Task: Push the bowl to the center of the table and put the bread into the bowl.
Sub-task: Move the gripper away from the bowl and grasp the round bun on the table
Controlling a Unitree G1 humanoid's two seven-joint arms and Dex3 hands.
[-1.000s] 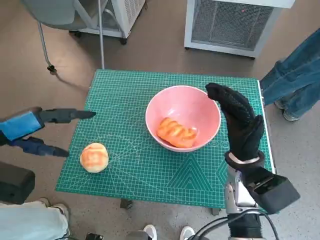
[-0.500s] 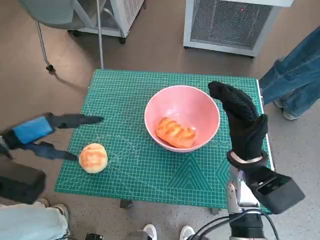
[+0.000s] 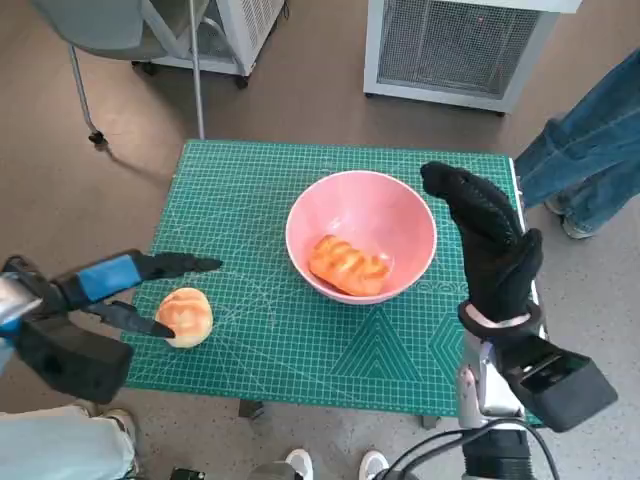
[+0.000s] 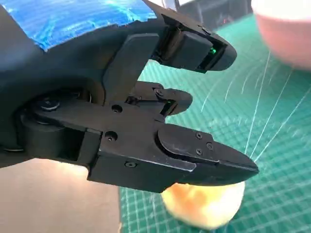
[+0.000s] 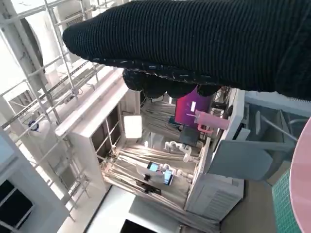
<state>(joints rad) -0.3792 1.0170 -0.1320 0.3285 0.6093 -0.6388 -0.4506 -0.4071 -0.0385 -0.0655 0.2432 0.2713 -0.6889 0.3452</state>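
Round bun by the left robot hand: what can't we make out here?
- Contact: head view shows the left robot hand open around the round bun; touching unclear.
- Left wrist view: fingers cover most of the bun.
- Right wrist view: glove hides the right robot hand's fingers; pink bowl cut off.

Bread (image 3: pixel 348 265) in bowl (image 3: pixel 400 205) on table (image 3: pixel 250 180)

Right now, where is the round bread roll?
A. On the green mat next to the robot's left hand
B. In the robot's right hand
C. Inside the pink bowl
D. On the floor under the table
A. The round bread roll lies on the green mat, with the open fingers of the left hand on either side of it, outside the pink bowl.
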